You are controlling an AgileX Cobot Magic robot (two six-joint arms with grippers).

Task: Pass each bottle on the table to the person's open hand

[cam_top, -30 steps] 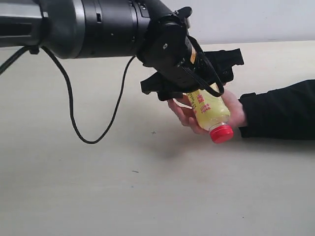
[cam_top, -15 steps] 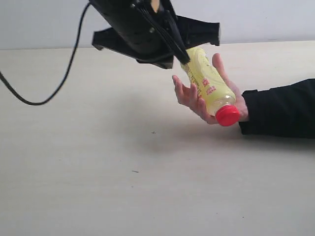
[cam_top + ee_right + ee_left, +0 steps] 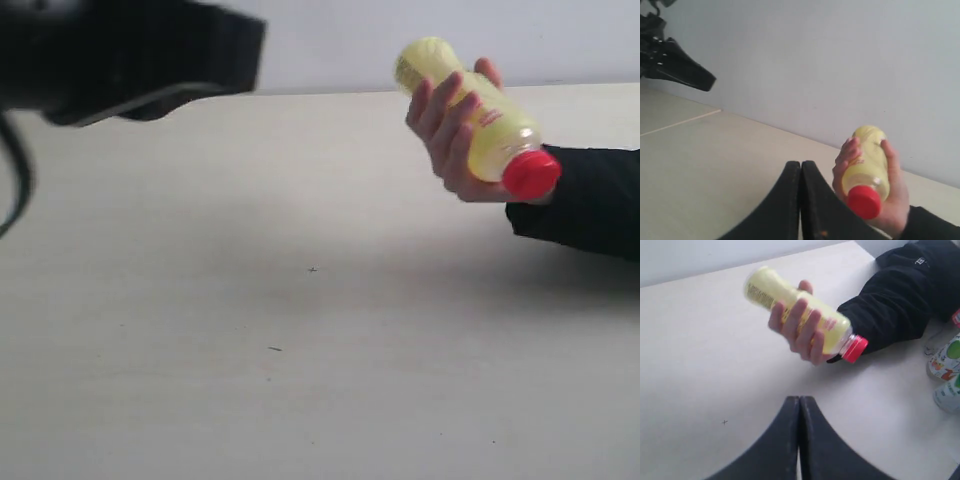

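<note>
The yellow bottle [image 3: 508, 132] with its red cap [image 3: 531, 172] lies in the person's hand [image 3: 448, 150], whose fingers are curled round it above the table [image 3: 300, 350]. My left gripper [image 3: 245, 50] is a blurred black shape at the upper left, well apart from the bottle. In the left wrist view its jaws [image 3: 799, 399] are pressed together with nothing between them, and the yellow bottle [image 3: 765, 287] is beyond them. My right gripper [image 3: 800, 164] is shut and empty, well away from the held bottle [image 3: 869, 170].
Two more bottles, one white with a green label [image 3: 946, 357] and another below it [image 3: 950, 396], stand at the edge of the left wrist view beside the black sleeve [image 3: 900, 300]. A pale wall [image 3: 840, 60] rises behind the table.
My left gripper let go of the yellow bottle, shut, and pulled away up and to the left. The hand closed round the bottle and lifted it.
</note>
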